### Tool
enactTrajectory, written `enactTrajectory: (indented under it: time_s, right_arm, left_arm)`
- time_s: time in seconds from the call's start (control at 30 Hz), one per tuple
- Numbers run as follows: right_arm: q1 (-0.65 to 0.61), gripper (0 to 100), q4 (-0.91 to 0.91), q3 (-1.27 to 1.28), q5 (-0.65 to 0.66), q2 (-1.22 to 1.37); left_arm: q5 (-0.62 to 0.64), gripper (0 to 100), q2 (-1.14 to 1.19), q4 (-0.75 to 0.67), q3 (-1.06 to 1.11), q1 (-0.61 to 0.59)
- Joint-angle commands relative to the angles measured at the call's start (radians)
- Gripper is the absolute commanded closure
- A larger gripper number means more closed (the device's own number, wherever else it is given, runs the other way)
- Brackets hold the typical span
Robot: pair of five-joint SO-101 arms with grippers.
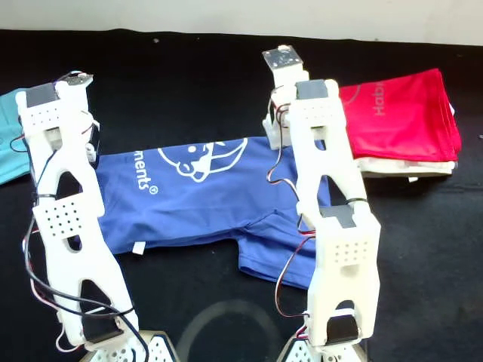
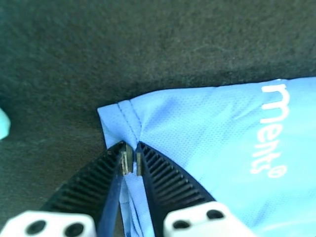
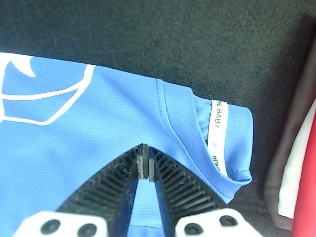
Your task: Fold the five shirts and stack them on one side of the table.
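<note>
A blue shirt (image 1: 196,200) with white print lies spread across the middle of the black table (image 1: 189,68). My left gripper (image 2: 131,157) is shut on the blue shirt (image 2: 207,138) at a hem corner, at its left end in the high view. My right gripper (image 3: 145,165) is shut above the blue shirt (image 3: 74,128) close to the collar and its white label (image 3: 217,136), at the shirt's far right. A folded red shirt (image 1: 400,117) tops a stack at the back right.
Folded white cloth (image 1: 407,166) lies under the red shirt, and this stack's edge (image 3: 296,173) sits close beside my right gripper. A teal shirt (image 1: 9,143) lies at the table's far left edge, near my left arm. Bare black table stretches along the back.
</note>
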Motion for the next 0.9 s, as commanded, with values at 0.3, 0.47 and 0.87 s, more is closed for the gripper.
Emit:
enactTrajectory:
  time_s: [0.3,0.47,0.87]
  right_arm:
    - [-0.01,99.2,0.007,-0.047,-0.002,-0.007]
    - [-0.007,99.2,0.008,-0.047,-0.002,-0.007]
    - [-0.007,99.2,0.01,-0.044,-0.006,-0.008]
  left_arm:
    - [0.015,99,-0.01,-0.023,-0.128,0.021]
    - [0.017,99,-0.015,-0.023,-0.236,0.021]
    - [0.012,99,-0.001,-0.078,-0.286,0.018]
